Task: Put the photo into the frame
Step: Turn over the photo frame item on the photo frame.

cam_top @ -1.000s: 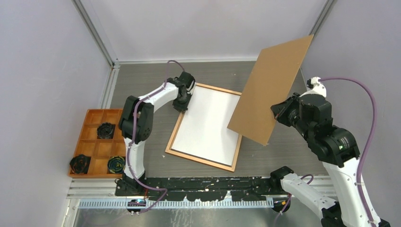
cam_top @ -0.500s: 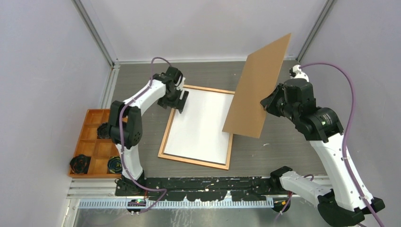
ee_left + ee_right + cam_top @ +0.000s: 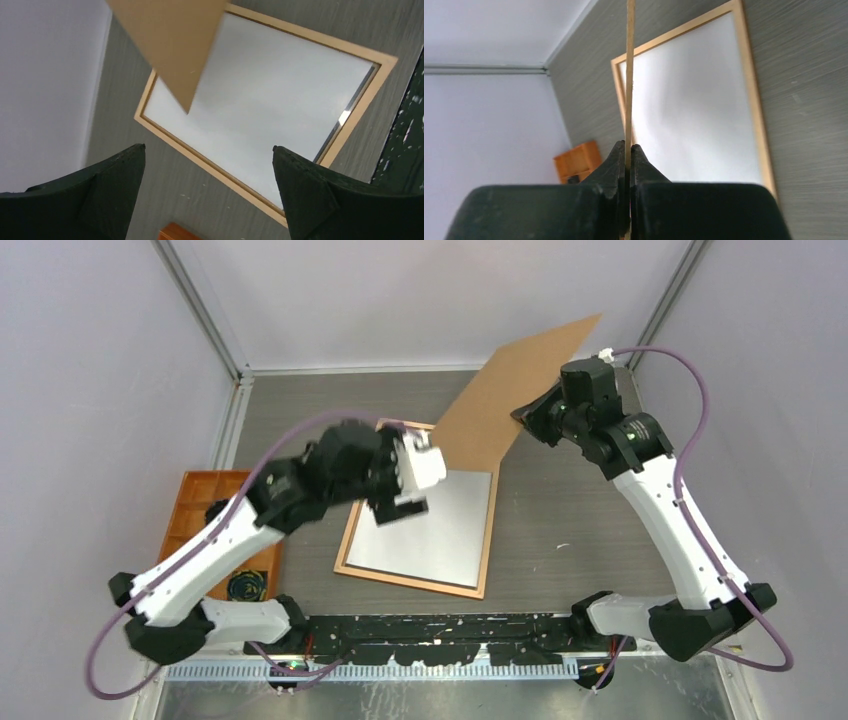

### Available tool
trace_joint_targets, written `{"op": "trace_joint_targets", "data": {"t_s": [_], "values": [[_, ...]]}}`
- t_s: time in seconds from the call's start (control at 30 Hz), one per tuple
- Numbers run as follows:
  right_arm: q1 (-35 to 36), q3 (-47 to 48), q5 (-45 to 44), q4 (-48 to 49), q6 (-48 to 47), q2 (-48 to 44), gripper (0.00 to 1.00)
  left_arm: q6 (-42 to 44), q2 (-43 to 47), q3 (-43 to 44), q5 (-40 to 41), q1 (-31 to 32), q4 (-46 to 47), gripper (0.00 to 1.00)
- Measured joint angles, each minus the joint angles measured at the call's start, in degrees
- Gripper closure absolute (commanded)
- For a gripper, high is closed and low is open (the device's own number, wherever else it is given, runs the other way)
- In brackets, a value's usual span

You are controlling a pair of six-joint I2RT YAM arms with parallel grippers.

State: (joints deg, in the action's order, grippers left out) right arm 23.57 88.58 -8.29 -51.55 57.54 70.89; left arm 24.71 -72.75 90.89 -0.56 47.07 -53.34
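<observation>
The frame (image 3: 410, 581) lies flat on the grey table, its orange-brown rails around the photo (image 3: 440, 530), which shows only a plain white face. My left gripper (image 3: 400, 510) hangs above the frame's far-left part, open and empty. In the left wrist view the left gripper (image 3: 208, 147) has both black fingers wide apart over the frame rail (image 3: 210, 167) and the photo (image 3: 280, 110). My right gripper (image 3: 525, 415) is shut on a brown fibreboard back panel (image 3: 510, 400), tilted over the frame's far right corner. The right wrist view shows the right gripper (image 3: 628, 145) pinching the panel's thin edge (image 3: 629, 60).
An orange compartment tray (image 3: 195, 510) with black items sits at the left, partly behind my left arm; the tray (image 3: 576, 160) also appears in the right wrist view. Grey walls and metal rails enclose the table on the left, back and right.
My left gripper opened, let go of the frame's far-left corner and rose toward the near side. The frame slid slightly left. My right arm swung the panel back and leftward.
</observation>
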Motion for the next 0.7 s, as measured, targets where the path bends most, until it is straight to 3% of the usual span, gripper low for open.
{"op": "trace_joint_targets", "data": {"t_s": [0.1,0.2,0.4,0.7], "values": [[0.48,-0.48,2.08,3.98,6.01,1.68,0.99,7.10,7.67,-10.47,6.56,11.67,2.84,0.00],[1.66,-0.68,3.19,6.86,10.40,2.23,0.99,12.48,10.36,-18.43,15.15,17.44,6.95,0.02],[3.02,-1.46,4.37,10.23,14.88,1.42,0.99,19.17,5.38,-20.74,27.45,19.50,22.62,0.07],[3.30,-4.98,5.88,12.15,18.84,-2.49,0.99,24.46,5.86,-20.72,30.36,20.06,33.48,0.38]]}}
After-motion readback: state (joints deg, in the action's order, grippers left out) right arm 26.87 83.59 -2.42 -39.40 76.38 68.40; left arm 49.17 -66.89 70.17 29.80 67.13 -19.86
